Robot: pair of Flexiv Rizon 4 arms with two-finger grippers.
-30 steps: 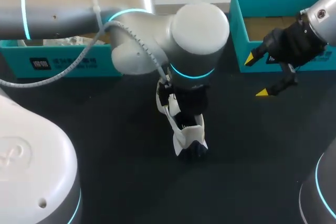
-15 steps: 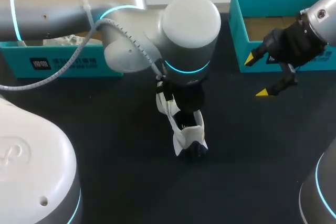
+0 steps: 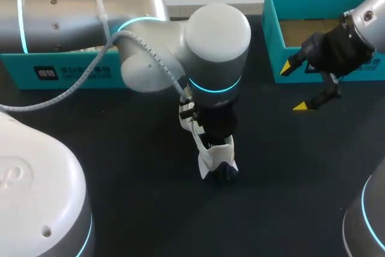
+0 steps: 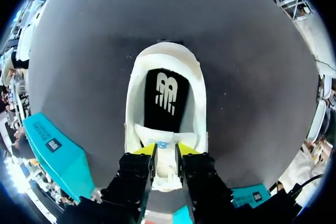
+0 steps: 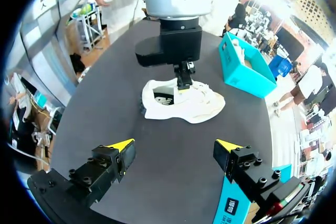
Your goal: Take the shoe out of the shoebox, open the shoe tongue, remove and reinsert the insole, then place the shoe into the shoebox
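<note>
A white shoe (image 3: pixel 215 156) lies on the black table in the middle, its black insole (image 4: pixel 165 95) showing through the opening. My left gripper (image 4: pixel 165 154) comes straight down over the shoe's lace end. Its yellow fingertips (image 4: pixel 145 150) press the white tongue (image 4: pixel 166 165) from both sides. The right wrist view shows the same pinch (image 5: pixel 185 83) on the shoe (image 5: pixel 202 106). My right gripper (image 3: pixel 295 86) hangs open and empty at the right, in front of the teal shoebox (image 3: pixel 274 40). Its tips stand wide apart (image 5: pixel 175 148).
A second teal box (image 3: pixel 66 71) with white paper inside stands at the back left, behind my left arm. The shoebox on the right shows a brown floor. Bare black table lies in front of the shoe and between shoe and right gripper.
My left gripper's fingers have come together on the shoe tongue, and the left arm has shifted slightly. The right arm and the shoe have stayed where they were.
</note>
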